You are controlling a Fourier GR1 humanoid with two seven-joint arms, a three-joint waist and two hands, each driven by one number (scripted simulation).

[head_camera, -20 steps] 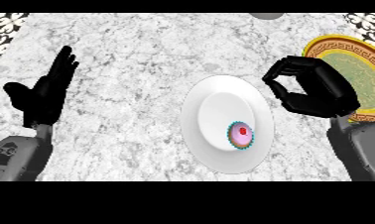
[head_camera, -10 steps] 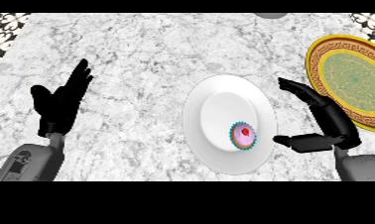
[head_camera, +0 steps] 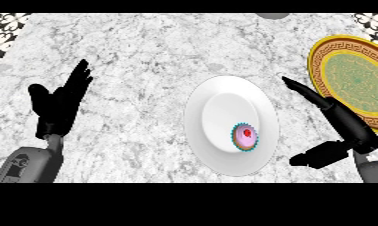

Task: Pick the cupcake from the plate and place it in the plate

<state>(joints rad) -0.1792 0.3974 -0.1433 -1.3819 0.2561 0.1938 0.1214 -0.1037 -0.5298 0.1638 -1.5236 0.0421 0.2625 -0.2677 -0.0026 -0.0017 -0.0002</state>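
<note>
Head view, looking steeply down on a grey-veined marble bench (head_camera: pixel 148 55): small cupcake (head_camera: pixel 245 137), pink frosting with a red dot on top and a teal pleated wrapper, sitting low and right of centre on the white plate (head_camera: pixel 214 90), near its lower right rim. Gold-rimmed green plate (head_camera: pixel 347 72) at the far right edge, partly cut off, apart from the white one. Right hand (head_camera: pixel 336 120) just beside the white plate's right rim, spread wide open, fingers straight and pointing up-left, thumb splayed below, holding nothing and not touching the cupcake. Left hand (head_camera: pixel 59 100) at the left, open with fingers up, resting, well apart from both plates. Likely light and soft: frosting liable to smear or dent if pressed, paper wrapper liable to crumple, cake inside easily squashed. Best taken low on the wrapper's sides, thumb opposite fingers, clear of the frosting, and kept upright. Smooth plate probably slippery, so a sideways nudge could slide the cupcake rather than seat it in the grip. Only one view given.
</note>
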